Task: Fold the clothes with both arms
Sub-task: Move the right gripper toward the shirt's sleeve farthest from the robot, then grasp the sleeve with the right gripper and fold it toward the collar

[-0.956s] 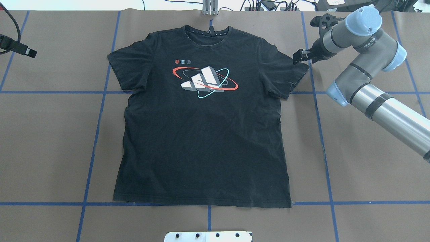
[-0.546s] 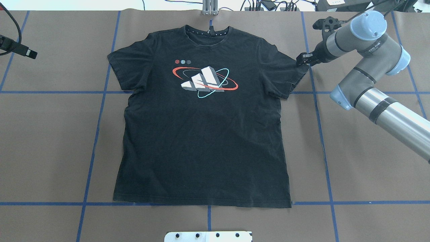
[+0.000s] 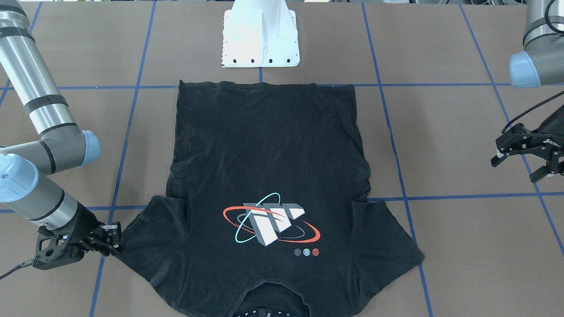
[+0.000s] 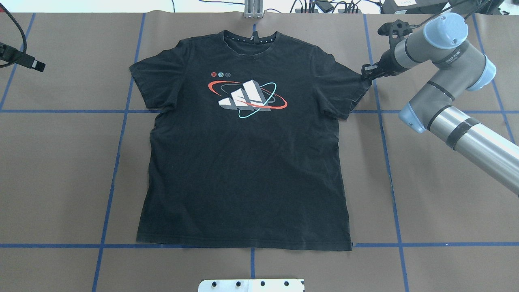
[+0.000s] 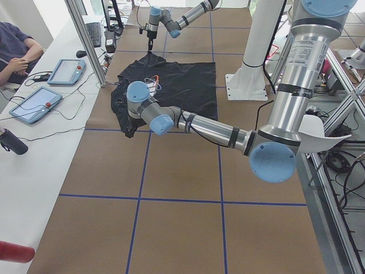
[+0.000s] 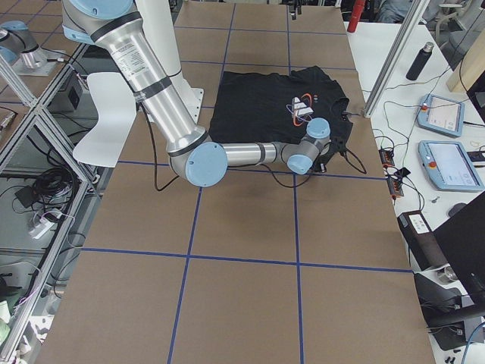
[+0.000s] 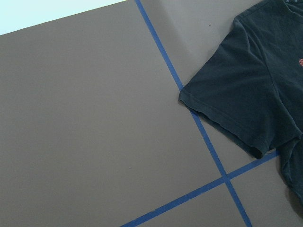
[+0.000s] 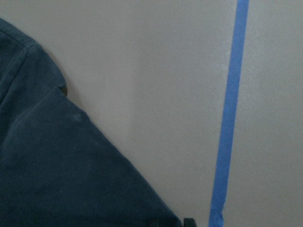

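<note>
The black T-shirt (image 4: pixel 243 162) lies flat and face up on the brown table, collar at the far edge in the overhead view; it also shows in the front view (image 3: pixel 264 167). My right gripper (image 4: pixel 367 73) is down at the outer tip of the shirt's right-hand sleeve (image 4: pixel 348 87) and is still closing on it. In the front view it (image 3: pixel 113 240) touches that sleeve tip. The right wrist view shows the sleeve corner (image 8: pixel 71 165) reaching its fingertips. My left gripper (image 3: pixel 515 169) is open and empty, held well clear of the other sleeve (image 7: pixel 236 94).
The white pedestal base (image 3: pixel 260 35) stands at the near edge behind the shirt's hem. Blue tape lines (image 4: pixel 117 154) grid the brown table cover. A side bench with tablets (image 5: pixel 34 103) and a metal post (image 5: pixel 85 40) runs along the far edge.
My right gripper has stayed at the sleeve tip, and its jaws have narrowed from wide open. The left gripper and the shirt have stayed put.
</note>
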Robot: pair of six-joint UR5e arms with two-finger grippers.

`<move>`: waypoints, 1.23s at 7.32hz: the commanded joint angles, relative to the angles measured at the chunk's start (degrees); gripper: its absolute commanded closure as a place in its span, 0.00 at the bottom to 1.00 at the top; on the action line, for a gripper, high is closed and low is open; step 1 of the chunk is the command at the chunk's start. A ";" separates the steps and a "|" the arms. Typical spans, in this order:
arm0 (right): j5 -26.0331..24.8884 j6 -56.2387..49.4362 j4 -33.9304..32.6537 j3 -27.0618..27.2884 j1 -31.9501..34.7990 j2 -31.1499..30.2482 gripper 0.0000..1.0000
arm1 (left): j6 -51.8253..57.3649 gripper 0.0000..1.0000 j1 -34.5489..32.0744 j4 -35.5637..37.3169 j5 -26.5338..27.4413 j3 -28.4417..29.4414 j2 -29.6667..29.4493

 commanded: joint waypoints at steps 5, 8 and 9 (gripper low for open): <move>4.37 2.70 -4.89 2.55 0.97 3.36 1.00 | 0.00 0.00 0.09 -0.01 0.00 0.10 0.08; 0.36 10.96 -15.00 2.04 -2.79 13.81 1.00 | 0.00 0.00 0.27 -0.01 0.00 0.10 -0.01; -2.37 13.42 -18.25 1.77 -4.72 16.89 1.00 | 0.00 0.00 0.27 -0.01 0.00 0.10 0.08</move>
